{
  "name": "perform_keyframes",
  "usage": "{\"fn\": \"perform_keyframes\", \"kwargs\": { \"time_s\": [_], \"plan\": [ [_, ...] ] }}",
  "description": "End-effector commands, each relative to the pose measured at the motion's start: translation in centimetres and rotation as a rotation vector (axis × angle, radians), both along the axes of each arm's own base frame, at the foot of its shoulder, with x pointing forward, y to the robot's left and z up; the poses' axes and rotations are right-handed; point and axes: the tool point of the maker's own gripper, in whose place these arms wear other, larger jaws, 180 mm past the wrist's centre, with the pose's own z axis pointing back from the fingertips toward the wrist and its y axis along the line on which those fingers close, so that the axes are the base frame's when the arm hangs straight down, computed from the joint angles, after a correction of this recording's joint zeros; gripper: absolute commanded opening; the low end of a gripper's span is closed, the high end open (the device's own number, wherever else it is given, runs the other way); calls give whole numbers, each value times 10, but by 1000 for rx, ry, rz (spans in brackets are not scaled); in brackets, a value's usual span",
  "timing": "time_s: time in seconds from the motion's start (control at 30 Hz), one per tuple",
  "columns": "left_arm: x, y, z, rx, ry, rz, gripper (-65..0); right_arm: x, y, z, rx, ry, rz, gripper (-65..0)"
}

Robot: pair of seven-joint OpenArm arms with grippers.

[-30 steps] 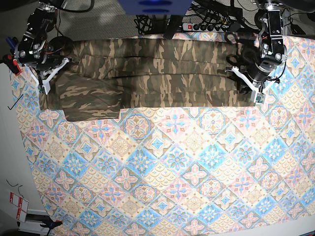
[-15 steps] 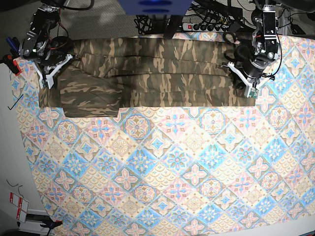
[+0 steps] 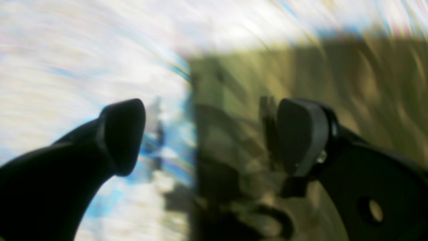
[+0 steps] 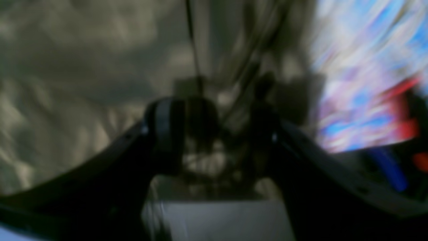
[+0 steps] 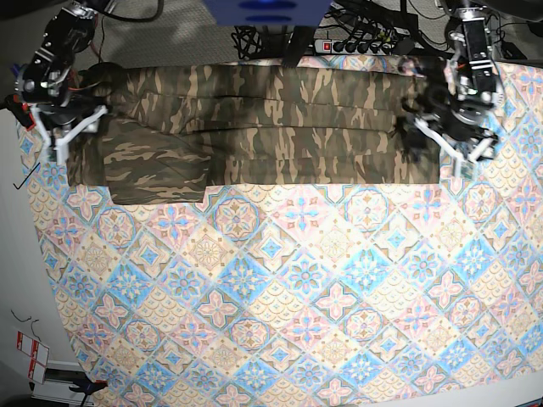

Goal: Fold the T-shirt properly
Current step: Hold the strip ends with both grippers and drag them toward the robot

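The camouflage T-shirt [image 5: 254, 127] lies flat as a long folded strip across the back of the patterned tablecloth [image 5: 297, 280], with a wider sleeve part at its left end. My left gripper [image 5: 448, 151] hovers at the strip's right end. In the left wrist view the left gripper [image 3: 214, 134] is open, nothing between its black fingers [image 3: 123, 134], with camouflage cloth [image 3: 334, 67] below on the right. My right gripper [image 5: 68, 136] is at the strip's left end. The blurred right wrist view shows the right gripper [image 4: 214, 134] with fingers apart over the shirt [image 4: 67, 67].
A power strip [image 5: 356, 44] and cables lie behind the table's back edge. A red and blue clamp [image 5: 13, 102] sits at the left edge, next to my right arm. The tablecloth's left border runs close to the shirt's left end.
Both grippers have opened and let go of the shirt's ends. The strip now rests flat, and both wrists have swung, blurring their views.
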Motion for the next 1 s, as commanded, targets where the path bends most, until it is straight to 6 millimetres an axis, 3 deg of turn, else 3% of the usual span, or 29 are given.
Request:
{"fn": "perform_keyframes", "kwargs": {
  "time_s": [0.0,0.1,0.17,0.23,0.3,0.37,0.5,0.67,0.97],
  "plan": [
    [12,2,30,2,-99,0,-33,6,-12,21,-53,-54,-4,-330],
    [14,-13,52,-35,-133,-9,-42,12,-11,35,-78,-88,16,-329],
    [10,-32,43,-72,-84,-48,-107,14,-6,32,-69,-83,33,-329],
    [9,-52,34,-100,-58,-92,-255,18,6,26,-52,-78,73,-331],
    [6,-69,23,-144,-37,-105,-470,23,22,23,-39,-101,128,-344],
    [6,-77,17,-174,-50,-98,-650,28,33,22,-30,-131,166,-404],
    [7,-81,7,-218,-94,-82,-650,32,37,13,-4,-132,168,-641],
    [0,-83,-13,-244,-71,-66,-650,40,24,-12,36,-87,131,-650],
    [-22,-74,-59,-218,1,-16,-650,40,20,-52,125,-27,72,-650]
  ]
}}
